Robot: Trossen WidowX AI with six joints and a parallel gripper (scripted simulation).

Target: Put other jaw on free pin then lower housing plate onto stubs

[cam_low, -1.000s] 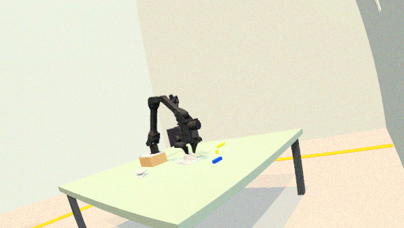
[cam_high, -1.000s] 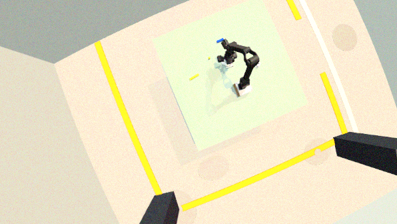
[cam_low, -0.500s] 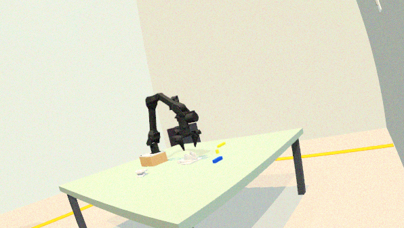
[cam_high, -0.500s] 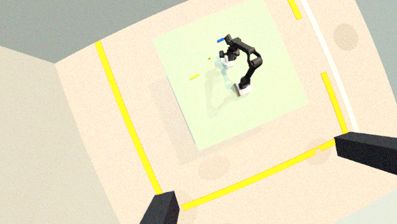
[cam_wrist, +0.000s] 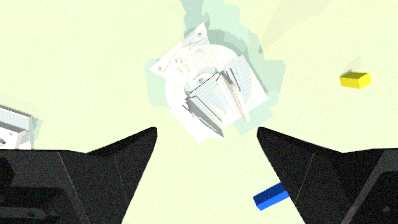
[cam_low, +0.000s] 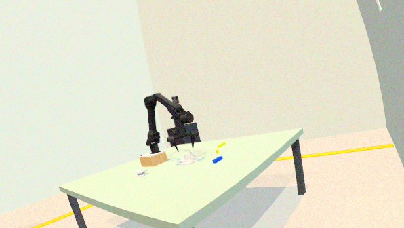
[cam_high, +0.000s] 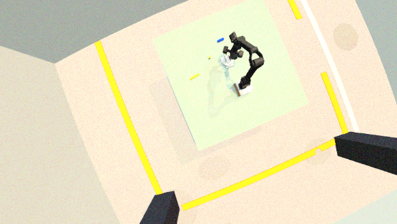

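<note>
The white base assembly (cam_high: 227, 61) (cam_low: 190, 159) (cam_wrist: 200, 82) lies on the table, with a wide ribbed jaw piece and a narrower upright piece beside it pointing toward my hand. Glare and overlap hide the pins, the stubs and the tooth mesh, so I cannot tell how each jaw sits. A separate white part (cam_low: 142, 173) (cam_wrist: 15, 130), which looks like the housing plate, lies on the table, cut off at the left edge of the wrist view. My gripper (cam_high: 233, 55) (cam_low: 185, 149) (cam_wrist: 207, 131) is wide open and empty, above the table beside the base assembly and touching nothing visible.
A blue bar (cam_high: 220, 40) (cam_low: 217, 159) (cam_wrist: 270, 196) lies near the base assembly, partly behind a finger in the wrist view. A small yellow block (cam_high: 209, 58) (cam_low: 217, 151) (cam_wrist: 355, 80) and a yellow bar (cam_high: 194, 77) (cam_low: 221, 144) lie farther off. The arm stands on a box (cam_low: 154, 159).
</note>
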